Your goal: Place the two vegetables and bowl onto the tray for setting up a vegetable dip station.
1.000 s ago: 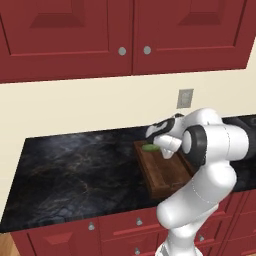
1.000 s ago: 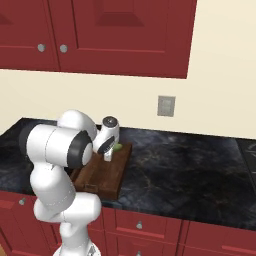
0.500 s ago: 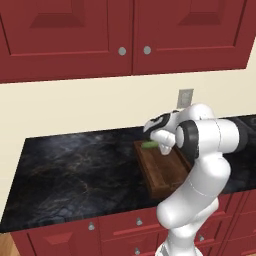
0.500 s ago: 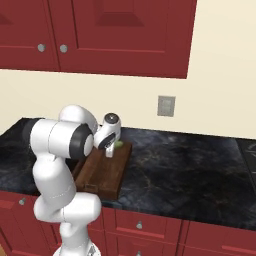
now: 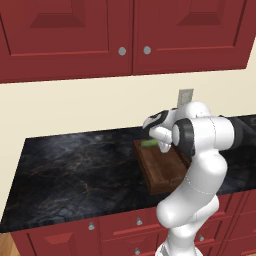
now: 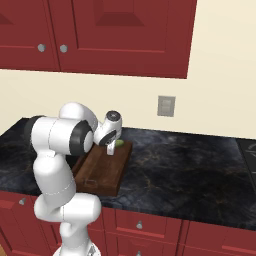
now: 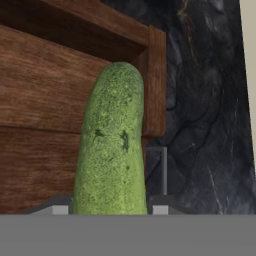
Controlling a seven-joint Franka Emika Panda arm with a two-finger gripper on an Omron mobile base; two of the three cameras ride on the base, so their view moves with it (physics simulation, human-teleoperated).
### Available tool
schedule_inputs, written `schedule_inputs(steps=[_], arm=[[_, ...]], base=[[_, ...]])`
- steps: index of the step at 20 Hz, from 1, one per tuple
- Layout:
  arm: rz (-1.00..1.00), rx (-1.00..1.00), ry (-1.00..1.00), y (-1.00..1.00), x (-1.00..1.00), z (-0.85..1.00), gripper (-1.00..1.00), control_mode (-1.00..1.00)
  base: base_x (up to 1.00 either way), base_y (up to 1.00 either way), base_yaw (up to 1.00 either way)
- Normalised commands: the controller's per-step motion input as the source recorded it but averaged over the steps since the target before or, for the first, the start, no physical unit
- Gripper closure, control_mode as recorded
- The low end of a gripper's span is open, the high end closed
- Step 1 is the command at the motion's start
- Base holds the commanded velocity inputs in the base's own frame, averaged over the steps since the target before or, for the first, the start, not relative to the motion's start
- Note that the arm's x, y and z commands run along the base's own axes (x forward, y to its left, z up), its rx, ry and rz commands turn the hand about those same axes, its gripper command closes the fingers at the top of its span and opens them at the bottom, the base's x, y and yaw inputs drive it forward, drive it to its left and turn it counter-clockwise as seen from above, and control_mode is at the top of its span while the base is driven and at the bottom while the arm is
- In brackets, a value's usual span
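Gripper (image 7: pixel 106 210): part-closed on a green cucumber (image 7: pixel 112 145), one fingertip showing on each side of its near end; the jaws stand only as wide as the cucumber's girth. Cucumber: bumpy skin, rounded far end, running away from the hand over the far corner of the tray (image 7: pixel 45 100); its tip reaches up against the raised rim near the corner post. Whether it rests on the slats or hangs just above them cannot be told. From the left base the cucumber (image 5: pixel 149 143) shows as a short green sliver at the tray's (image 5: pixel 162 172) far end, just beside the hand; from the right base a small green patch (image 6: pixel 120 143) beyond the gripper (image 6: pixel 110 149), above the tray (image 6: pixel 102 170). Tray: dark brown slatted wood, raised rim, one metal handle visible at the near short end, set on the black marbled counter (image 5: pixel 75 170) at the front edge. Step in hand, by judgement: setting down the first vegetable on the tray. Next move would call for lowering until the cucumber lies flat inside the rim, then opening the jaws and lifting clear, with room left for the bowl. Hidden or unclear: much of the tray behind the arm in both base views; the cucumber's near end, cut off at the hand view's bottom.
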Motion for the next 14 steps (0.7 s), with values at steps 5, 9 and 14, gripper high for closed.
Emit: schedule_inputs(steps=[5,9,14], arm=[[0.00,0.00,0.00,0.00,0.00,0.00,-1.00,-1.00],[0.00,0.00,0.00,0.00,0.00,0.00,-1.00,-1.00],[0.00,0.00,0.00,-0.01,-0.11,0.05,-1.00,-1.00]], base=[[0.00,0.00,0.00],[0.00,0.00,0.00],[0.00,0.00,0.00]])
